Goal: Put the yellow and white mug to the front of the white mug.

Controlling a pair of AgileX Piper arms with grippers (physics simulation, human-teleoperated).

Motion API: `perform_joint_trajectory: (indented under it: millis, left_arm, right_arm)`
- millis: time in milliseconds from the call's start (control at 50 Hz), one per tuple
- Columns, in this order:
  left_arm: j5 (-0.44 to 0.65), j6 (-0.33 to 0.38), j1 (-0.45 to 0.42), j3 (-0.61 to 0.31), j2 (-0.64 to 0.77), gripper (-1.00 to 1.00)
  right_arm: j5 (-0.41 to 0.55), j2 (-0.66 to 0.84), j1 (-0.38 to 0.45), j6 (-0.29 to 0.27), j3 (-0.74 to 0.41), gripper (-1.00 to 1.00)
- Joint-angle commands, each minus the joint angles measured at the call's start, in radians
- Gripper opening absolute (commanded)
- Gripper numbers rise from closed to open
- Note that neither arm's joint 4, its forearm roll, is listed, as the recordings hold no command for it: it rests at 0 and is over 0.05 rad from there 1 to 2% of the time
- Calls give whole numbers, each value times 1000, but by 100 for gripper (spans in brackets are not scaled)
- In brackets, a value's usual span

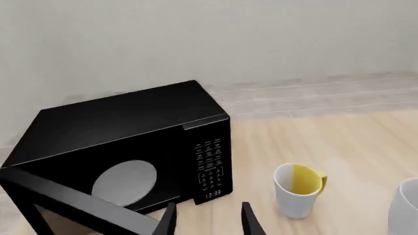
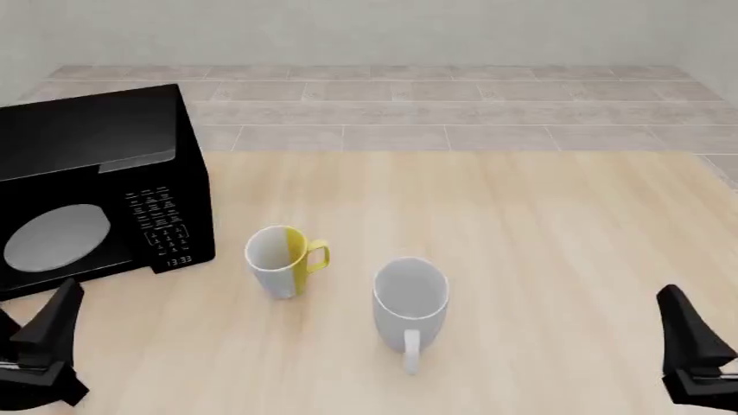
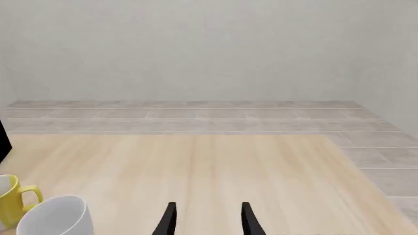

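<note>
The yellow and white mug [image 2: 280, 260] stands upright on the wooden table, its yellow handle turned right; it also shows in the left wrist view as the yellow and white mug [image 1: 297, 190] and at the edge of the right wrist view [image 3: 13, 200]. The larger white mug [image 2: 410, 303] stands just right of it and nearer me, handle toward the front, seen too as the white mug [image 3: 56, 218]. My left gripper [image 1: 207, 219] is open, back at the table's near left corner [image 2: 41, 346]. My right gripper [image 3: 206, 218] is open at the near right [image 2: 692, 350]. Neither touches a mug.
A black microwave [image 2: 92, 194] sits at the left of the table [image 2: 519, 225], its door swung open toward my left gripper [image 1: 72, 200]. Beyond the table lies a tiled floor and a plain wall.
</note>
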Motion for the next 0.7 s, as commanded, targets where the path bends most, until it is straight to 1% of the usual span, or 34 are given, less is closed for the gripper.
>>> perform_joint_trajectory:
  millis: [20, 40, 60, 100, 120, 140, 200, 240, 300, 340, 440, 460, 500, 520, 580, 620, 640, 660, 680, 700]
  left_arm:
    - [121, 121, -8, -122, 122, 100]
    - [121, 121, -8, -122, 122, 100]
    - [121, 121, -8, -122, 122, 100]
    - [121, 121, -8, -122, 122, 100]
    - [121, 121, -8, -122, 122, 100]
    - [121, 121, -8, -122, 122, 100]
    - [121, 121, -8, -122, 122, 100]
    - [121, 121, -8, -122, 122, 100]
    - [121, 121, -8, -122, 122, 100]
    - [121, 121, -8, -122, 122, 100]
    - [121, 121, -8, -122, 122, 100]
    - [121, 121, -8, -122, 122, 100]
    - [121, 121, -8, -122, 122, 100]
    - [121, 121, -8, -122, 122, 100]
    - [121, 121, -8, -122, 122, 100]
    - [121, 121, -8, -122, 122, 100]
    - [121, 121, -8, -122, 122, 100]
    - [121, 121, -8, -122, 122, 100]
    - [121, 121, -8, -122, 122, 100]
    - [121, 121, -8, -122, 122, 100]
  right_arm:
    - [-11, 34, -41, -11, 0, 100]
    - [-25, 65, -37, -14, 0, 100]
    - [-29, 76, -6, -18, 0, 100]
    - [-41, 99, -5, -36, 1, 100]
    - [-47, 107, 10, -42, 1, 100]
    - [-33, 84, 29, -38, 1, 100]
    - [-51, 103, 59, -48, 1, 100]
    - [-85, 145, 89, -56, 1, 100]
    - [-111, 166, 136, -87, 0, 100]
    - [-161, 234, 181, -108, 0, 100]
    - [-273, 376, 239, -143, 0, 100]
    - [-280, 386, 251, -141, -2, 100]
    - [-287, 403, 266, -150, -10, 100]
    - [-290, 424, 282, -163, -21, 100]
    - [-259, 427, 305, -172, -59, 100]
    - [-253, 457, 320, -190, -91, 100]
    - [-253, 458, 320, -190, -90, 100]
    - [-260, 490, 334, -202, -110, 100]
    - [-261, 491, 334, -202, -110, 100]
    - [-278, 540, 351, -220, -128, 100]
